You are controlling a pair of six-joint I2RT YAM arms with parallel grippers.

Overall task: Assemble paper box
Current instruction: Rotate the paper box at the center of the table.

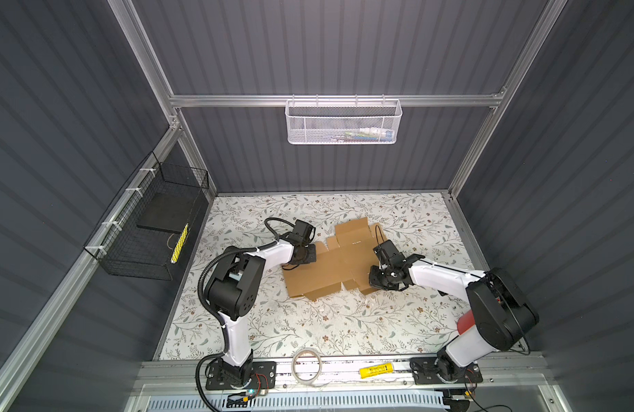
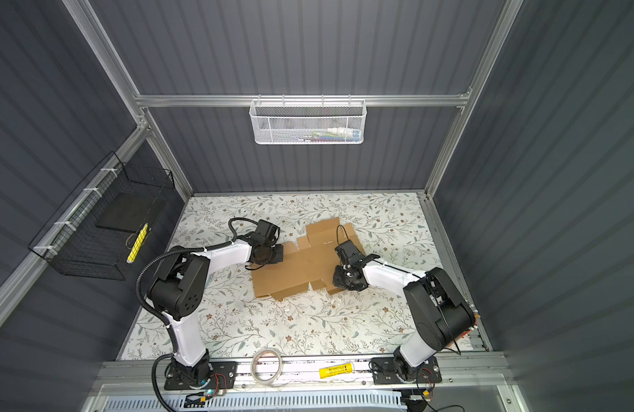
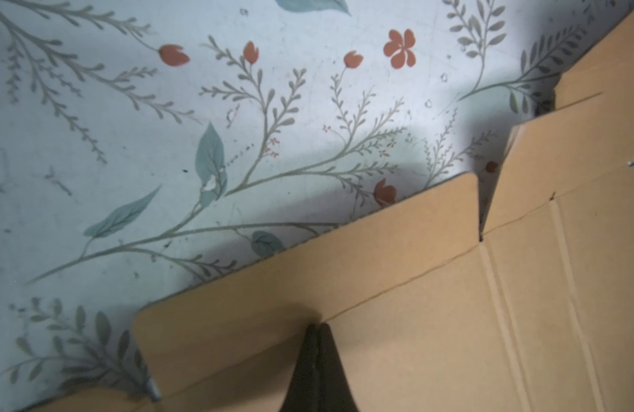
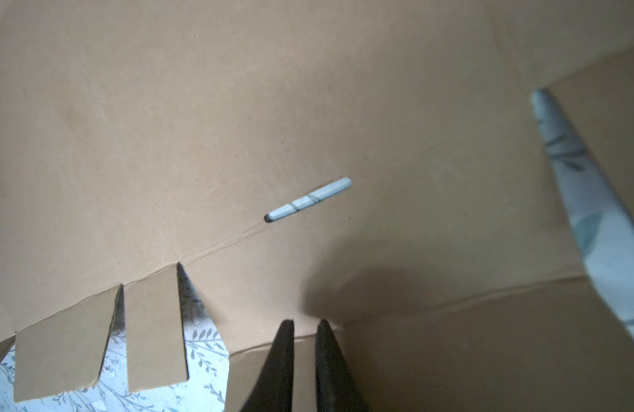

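The paper box is a cut brown sheet lying almost flat on the flowered bench, with one of my hands at each side of it.

My left hand is at the box's edge nearest my left arm. Its fingers are closed tight together with nothing between them. The tips are set down on the cardboard at the crease where a rounded flap joins the main panel.

My right hand is at the opposite side of the box, by the corner closest to my right arm. Its fingers stand a slit apart with the tips at another fold line, and cardboard shows in the gap. I cannot tell whether they pinch a flap or only press on it.

I judge the job barely begun. No wall of the box stands upright, and the rounded flap is bent up at an angle to its panel. The two small tabs hang loose past the box's edge. The locking slit is empty, with the bench showing through it. In both top views the far end of the box looks slightly lifted, though I cannot be sure.

Nearly everything is left to do: raising the side walls along their creases, folding the flaps in, tucking the tabs and closing the lid.
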